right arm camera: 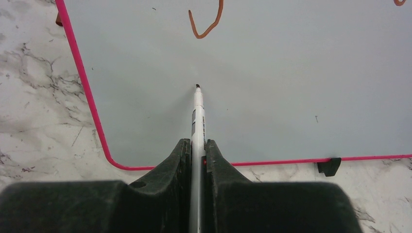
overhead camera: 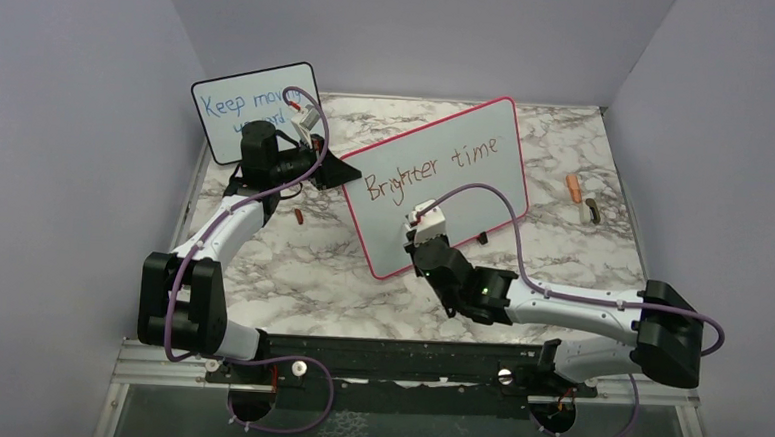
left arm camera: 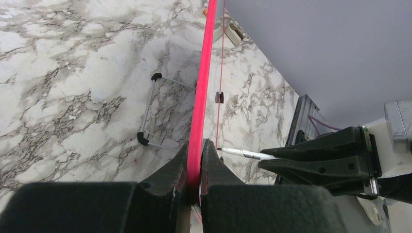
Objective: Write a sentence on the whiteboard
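The whiteboard [overhead camera: 470,198], pink-framed, stands tilted at mid-table. The reddish-brown sentence [overhead camera: 436,166] on it reads "Brighter time" in one line. My left gripper [overhead camera: 351,173] is shut on the board's left edge; in the left wrist view [left arm camera: 197,162] its jaws pinch the pink frame [left arm camera: 204,82]. My right gripper [overhead camera: 419,232] is shut on a white marker [right arm camera: 198,114], in front of the board's lower left. The marker tip is at the blank surface [right arm camera: 291,97] below a brown stroke [right arm camera: 206,24]; I cannot tell whether it touches. The marker also shows in the left wrist view [left arm camera: 245,154].
A smaller black-framed board [overhead camera: 254,106] with blue writing stands at the back left, behind the left arm. An orange item [overhead camera: 572,187] and a dark item [overhead camera: 593,210] lie at the right. A small red piece [overhead camera: 299,216] lies left of the whiteboard. Walls enclose three sides.
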You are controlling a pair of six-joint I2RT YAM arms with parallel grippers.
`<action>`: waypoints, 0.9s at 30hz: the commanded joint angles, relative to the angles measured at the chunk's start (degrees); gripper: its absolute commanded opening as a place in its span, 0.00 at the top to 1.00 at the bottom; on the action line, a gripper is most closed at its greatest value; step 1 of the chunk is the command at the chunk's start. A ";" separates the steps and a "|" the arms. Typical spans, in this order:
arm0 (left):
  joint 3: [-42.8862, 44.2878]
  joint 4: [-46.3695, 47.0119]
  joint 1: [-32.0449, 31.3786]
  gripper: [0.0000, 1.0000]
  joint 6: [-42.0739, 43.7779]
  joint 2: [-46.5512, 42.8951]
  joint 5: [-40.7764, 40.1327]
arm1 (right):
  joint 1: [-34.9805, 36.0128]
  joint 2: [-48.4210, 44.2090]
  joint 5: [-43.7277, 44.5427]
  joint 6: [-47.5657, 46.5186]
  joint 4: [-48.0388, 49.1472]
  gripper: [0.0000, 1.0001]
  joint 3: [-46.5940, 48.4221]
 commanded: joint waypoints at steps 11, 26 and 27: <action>-1.07 -4.48 -0.18 1.00 4.17 1.19 -7.47 | 0.48 2.40 3.36 -0.74 3.68 0.99 1.80; -1.07 -4.54 -0.25 1.00 4.22 1.01 -7.47 | 0.47 3.09 1.85 -2.33 6.62 0.99 2.03; -1.05 -4.56 -0.24 1.00 4.22 1.01 -7.47 | 0.48 3.16 1.45 -2.59 6.82 0.99 2.10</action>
